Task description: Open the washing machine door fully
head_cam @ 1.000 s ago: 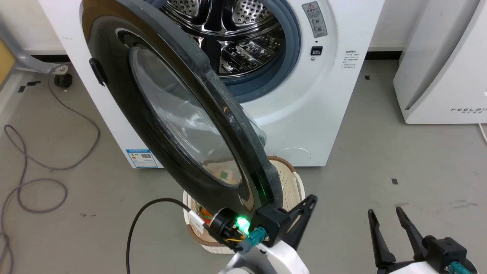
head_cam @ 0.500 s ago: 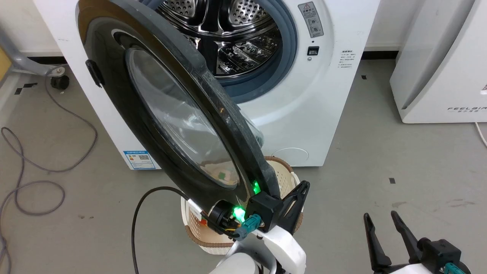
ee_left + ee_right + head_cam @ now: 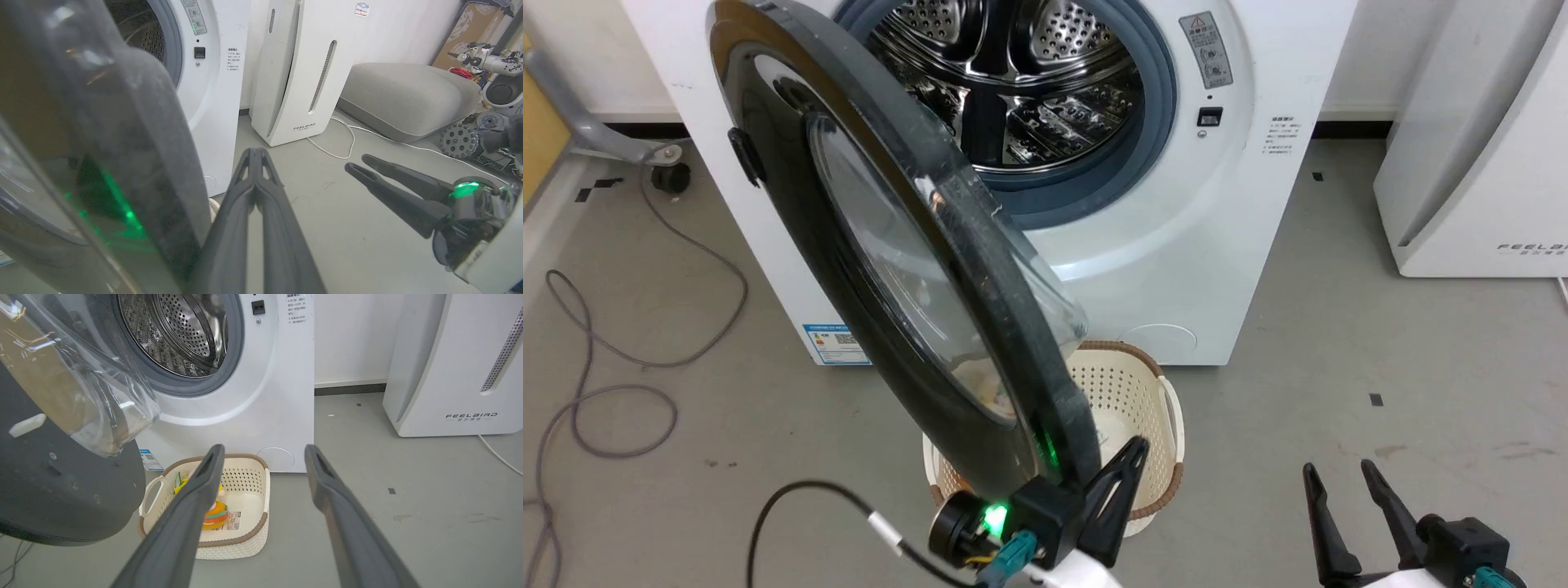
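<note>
my left gripper (image 3: 255, 153), fingers together, is sitting just beside the door (image 3: 882, 269), at its lower rim; right gripper (image 3: 1339, 469) is hanging, fingers apart.

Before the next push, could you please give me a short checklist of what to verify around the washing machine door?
1. The washing machine door is unlatched and the drum is exposed: ok.
2. Door fully open: not ok; it stands out from the front of the washing machine.
3. The left end effector is shut beside the door's rim: ok; contact cannot tell.
4. The right end effector is open, apart from the door: ok.
5. The basket sits below the door's lower edge; clearance: cannot tell.
</note>
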You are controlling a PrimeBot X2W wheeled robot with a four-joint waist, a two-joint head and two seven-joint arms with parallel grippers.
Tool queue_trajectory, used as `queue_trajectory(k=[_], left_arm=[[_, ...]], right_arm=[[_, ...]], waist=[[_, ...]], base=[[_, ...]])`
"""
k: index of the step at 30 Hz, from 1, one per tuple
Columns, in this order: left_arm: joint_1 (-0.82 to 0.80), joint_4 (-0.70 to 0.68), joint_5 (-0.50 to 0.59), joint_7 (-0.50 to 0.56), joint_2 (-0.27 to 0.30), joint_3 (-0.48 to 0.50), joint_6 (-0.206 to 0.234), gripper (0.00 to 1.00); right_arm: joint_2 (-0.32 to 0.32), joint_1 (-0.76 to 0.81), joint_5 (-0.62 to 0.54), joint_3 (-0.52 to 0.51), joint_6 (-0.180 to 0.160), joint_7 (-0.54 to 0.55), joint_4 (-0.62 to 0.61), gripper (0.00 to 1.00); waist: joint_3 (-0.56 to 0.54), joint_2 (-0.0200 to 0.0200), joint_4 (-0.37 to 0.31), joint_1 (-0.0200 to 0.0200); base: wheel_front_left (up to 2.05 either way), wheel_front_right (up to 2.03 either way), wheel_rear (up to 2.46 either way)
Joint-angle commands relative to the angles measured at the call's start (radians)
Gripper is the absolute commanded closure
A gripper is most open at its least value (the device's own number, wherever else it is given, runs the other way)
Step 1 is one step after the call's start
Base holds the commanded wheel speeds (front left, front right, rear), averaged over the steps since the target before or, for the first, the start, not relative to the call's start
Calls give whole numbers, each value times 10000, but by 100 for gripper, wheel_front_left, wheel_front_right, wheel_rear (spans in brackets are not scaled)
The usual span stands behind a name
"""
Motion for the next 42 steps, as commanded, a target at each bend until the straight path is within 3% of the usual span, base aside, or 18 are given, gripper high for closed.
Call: queue_trajectory(k=[1,20,42], left_arm=[[254,-144,71,51,474,212,273,100],[2318,-2730,389,375,1893,89,1450,100],[3275,-3648,110,345,2643,1031,2586,100]], right_arm=[[32,-20,75,36,6,-45,83,0],[32,313,85,-6,6,22,476,0],[32,395,230,-225,6,82,648,0]], waist=[[-49,0,40,0],[-547,0,1054,0],[-553,0,3513,0]], base=[[0,0,0],[0,0,0],[0,0,0]])
